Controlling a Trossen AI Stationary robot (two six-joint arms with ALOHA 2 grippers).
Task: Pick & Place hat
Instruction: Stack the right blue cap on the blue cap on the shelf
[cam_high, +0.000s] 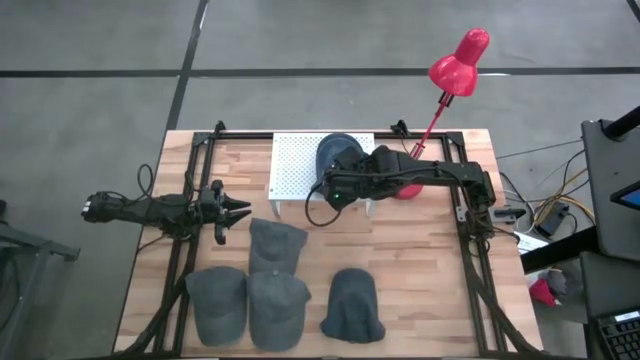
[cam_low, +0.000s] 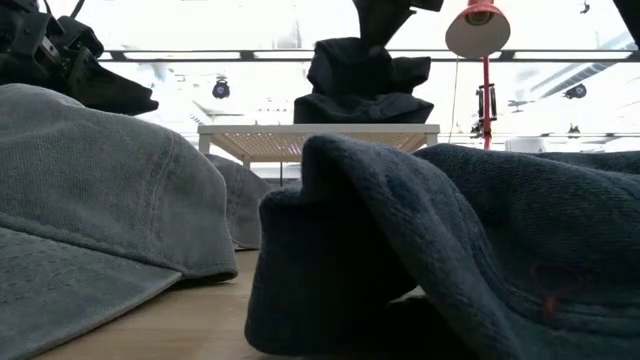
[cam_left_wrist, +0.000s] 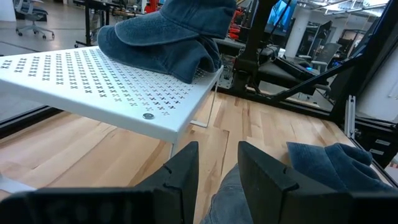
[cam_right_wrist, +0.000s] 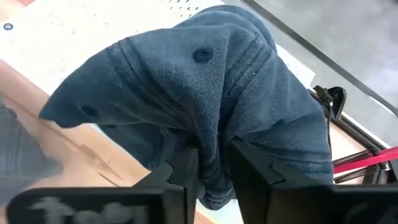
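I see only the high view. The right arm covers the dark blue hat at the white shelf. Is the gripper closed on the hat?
Observer: Yes. In the right wrist view the right gripper pinches a fold of the dark blue hat.
Operator: Does the hat lie on the shelf?
Observer: In the left wrist view it rests on the white perforated shelf, near one edge.
Operator: And the left gripper?
Observer: The left gripper is open, holding nothing, with a grey hat just below it.

Two dark jointed arms with blocky black fingers (cam_left_wrist: 186, 171).
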